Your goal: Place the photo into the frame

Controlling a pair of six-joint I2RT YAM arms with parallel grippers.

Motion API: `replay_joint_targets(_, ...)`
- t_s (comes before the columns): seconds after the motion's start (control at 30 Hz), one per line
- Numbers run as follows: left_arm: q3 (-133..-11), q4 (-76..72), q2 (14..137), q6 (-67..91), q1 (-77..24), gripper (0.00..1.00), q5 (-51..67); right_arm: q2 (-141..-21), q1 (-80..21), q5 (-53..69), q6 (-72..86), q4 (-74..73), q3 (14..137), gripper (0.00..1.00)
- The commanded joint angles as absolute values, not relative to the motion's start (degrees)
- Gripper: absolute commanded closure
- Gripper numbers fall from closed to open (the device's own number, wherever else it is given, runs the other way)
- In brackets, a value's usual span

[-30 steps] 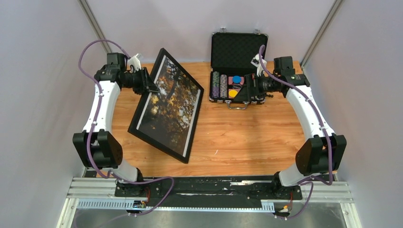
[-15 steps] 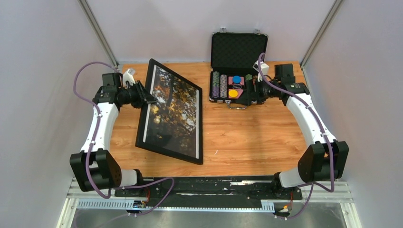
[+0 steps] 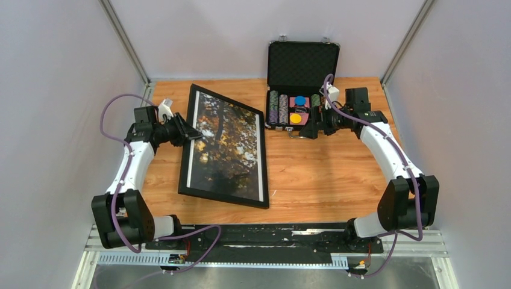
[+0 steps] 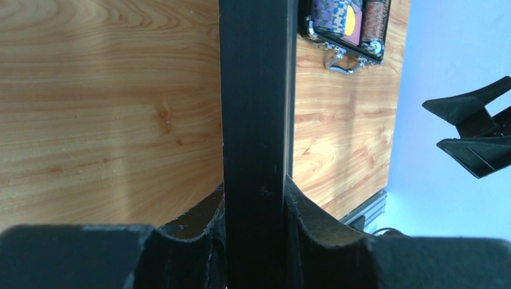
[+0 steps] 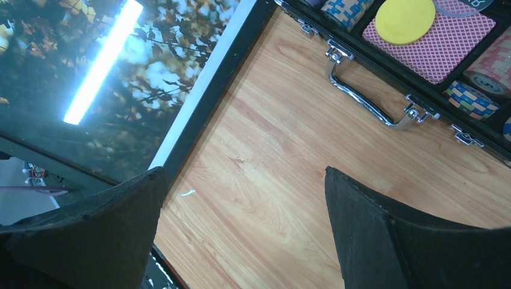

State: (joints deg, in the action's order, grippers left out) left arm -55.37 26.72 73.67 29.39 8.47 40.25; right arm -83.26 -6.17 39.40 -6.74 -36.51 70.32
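Note:
The frame (image 3: 223,199) shows its black side, with the photo (image 3: 226,144) of dark autumn trees and orange leaves inside it. It sits left of centre on the table, tilted, with its left rail held well above the table. My left gripper (image 3: 191,133) is shut on that left rail. In the left wrist view the black rail (image 4: 253,90) runs edge-on between my fingers, where the left gripper (image 4: 253,186) clamps it. My right gripper (image 3: 307,123) is open and empty, hovering in front of the chip case. The right wrist view shows the right gripper (image 5: 244,171) over bare wood, with the frame's rail (image 5: 223,78) and the glossy photo (image 5: 90,72) to its left.
An open black chip case (image 3: 301,66) with chip stacks stands at the back, right of centre; its handle (image 5: 367,99) faces the front. Grey walls close in on both sides and the back. Wooden table (image 3: 325,174) lies to the right of the frame.
The left gripper has lowered the frame's left rail a little. The right gripper has shifted slightly toward the front, still open.

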Motion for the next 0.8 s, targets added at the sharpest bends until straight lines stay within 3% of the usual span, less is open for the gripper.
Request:
replay_joint_targets(0.0, -51.8, 14.9, 73.1, 23.8, 9.9, 1.00, 35.3, -82.1, -5.7, 38.7, -7.2, -32.4, 69.4, 0.00)
replay_joint_targets(0.13, -47.9, 9.2, 73.7, 25.4, 11.8, 1.00, 37.6, -82.3, -5.7, 38.8, -7.3, -32.1, 68.8, 0.00)
replay_joint_targets(0.37, -47.5, 9.2, 78.7, 22.4, 15.1, 0.79, 41.7, -82.6, -5.7, 39.0, -7.6, -31.9, 68.3, 0.00)
replay_joint_targets(0.77, -48.4, 9.0, 87.8, 17.8, 17.2, 0.58, 42.9, -83.1, -5.6, 38.8, -8.0, -31.9, 68.2, 0.00)
